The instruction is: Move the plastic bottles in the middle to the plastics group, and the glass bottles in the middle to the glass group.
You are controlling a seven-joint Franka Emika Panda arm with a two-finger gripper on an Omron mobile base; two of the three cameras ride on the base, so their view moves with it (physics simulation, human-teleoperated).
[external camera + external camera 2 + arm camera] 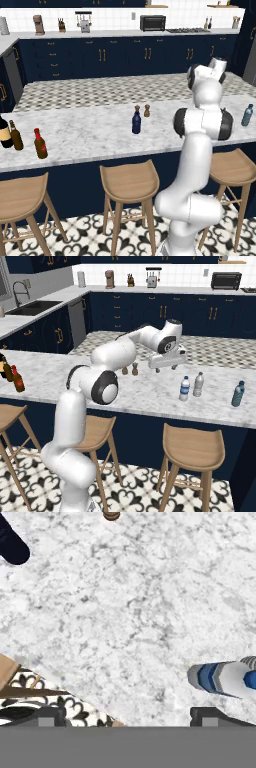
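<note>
Gripper (165, 369) hangs above the counter (90, 130), jaws spread wide, holding nothing. Clear water bottle (184, 388) stands right of centre in the right base view, just beside the greyish clear bottle (199, 384). Remaining target, the dark navy bottle (136, 122), stands upright mid-frame in the left base view; it shows at the hand view's upper left.

White-and-grey marbled tabletop (90, 130); navy bottle (136, 122); reddish-brown bottle (40, 144) with a red cap; teal-blue bottle (238, 394); clear water bottle (184, 389) with a blue label and blue cap; tan wooden stools (129, 181); black-and-white patterned floor (100, 235).
</note>
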